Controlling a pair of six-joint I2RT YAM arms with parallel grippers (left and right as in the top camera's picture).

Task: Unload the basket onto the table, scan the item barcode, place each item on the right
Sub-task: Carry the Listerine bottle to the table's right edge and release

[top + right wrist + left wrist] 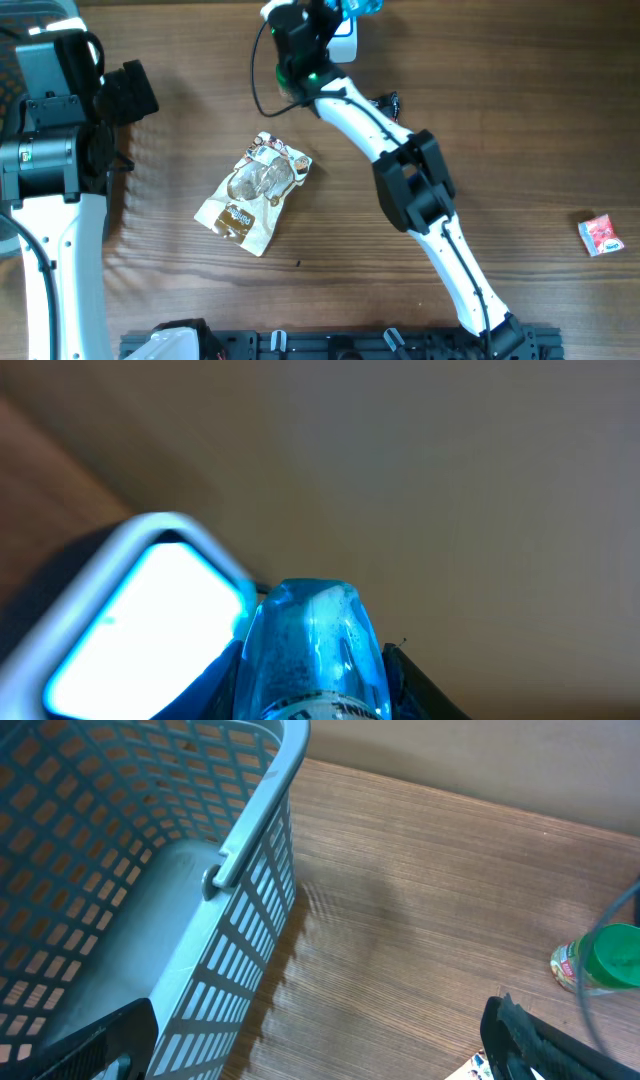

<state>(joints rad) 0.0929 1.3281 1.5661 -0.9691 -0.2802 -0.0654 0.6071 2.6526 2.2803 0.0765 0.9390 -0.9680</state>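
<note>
Right wrist view: your right hand [312,682] grips the bottle [310,630] just beside the scanner [130,610], likely presenting it for a read; left hand [310,1045] hangs open.

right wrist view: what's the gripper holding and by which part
a translucent blue bottle, pinched across its body by the right gripper; its rounded end sticks out beside the lit scanner
</note>
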